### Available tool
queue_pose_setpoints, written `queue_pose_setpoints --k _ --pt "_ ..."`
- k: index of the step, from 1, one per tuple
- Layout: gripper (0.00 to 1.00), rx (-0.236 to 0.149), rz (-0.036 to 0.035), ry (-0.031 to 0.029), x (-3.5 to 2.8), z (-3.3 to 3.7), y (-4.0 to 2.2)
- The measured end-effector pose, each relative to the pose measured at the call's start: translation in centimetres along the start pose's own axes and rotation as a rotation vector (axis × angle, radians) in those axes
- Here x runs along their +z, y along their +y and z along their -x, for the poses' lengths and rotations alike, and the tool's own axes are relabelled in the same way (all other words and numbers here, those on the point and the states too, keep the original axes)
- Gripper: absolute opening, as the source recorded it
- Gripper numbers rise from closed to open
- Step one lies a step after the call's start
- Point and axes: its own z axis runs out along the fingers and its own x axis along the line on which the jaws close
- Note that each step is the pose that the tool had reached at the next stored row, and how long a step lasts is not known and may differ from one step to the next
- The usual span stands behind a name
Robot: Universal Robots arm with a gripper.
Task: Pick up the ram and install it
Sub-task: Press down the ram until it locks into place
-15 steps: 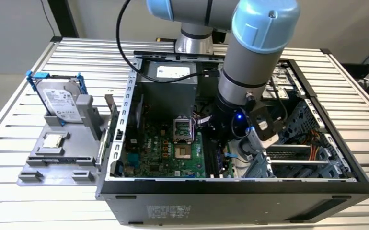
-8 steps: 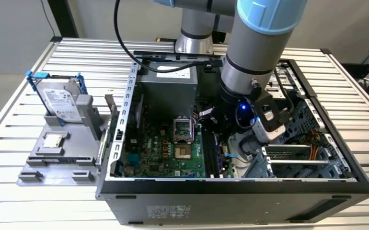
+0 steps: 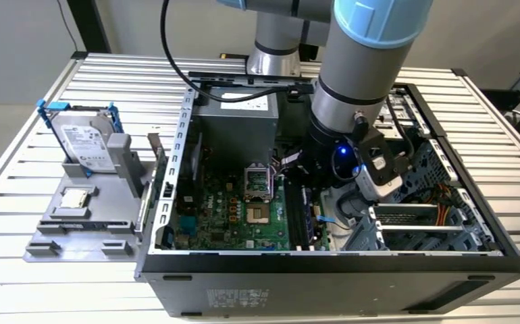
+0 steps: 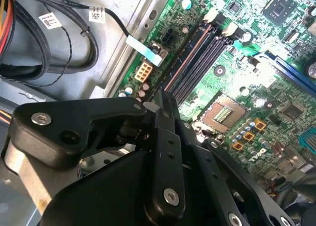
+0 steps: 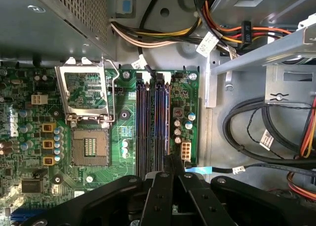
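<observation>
My gripper hangs low inside the open computer case, with the arm's wrist over the motherboard. The black fingers are shut with nothing between them, above the ram, which I see edge-on as a thin dark blade standing in a memory slot beneath the tips. The tips hover just over the near end of the row of black memory slots, the ram lined up lengthwise with them, close to the outermost slot.
The empty processor socket lies beside the slots. Cable bundles and a metal drive cage crowd the other side. On a grey fixture at the exterior view's left stand a hard drive with blue bracket and a square processor chip.
</observation>
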Motion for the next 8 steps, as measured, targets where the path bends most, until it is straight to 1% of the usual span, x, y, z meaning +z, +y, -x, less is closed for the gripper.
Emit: queue_pose_setpoints --k 8 --pt "0.0 0.0 -0.0001 0.0001 -0.01 0.0 0.0"
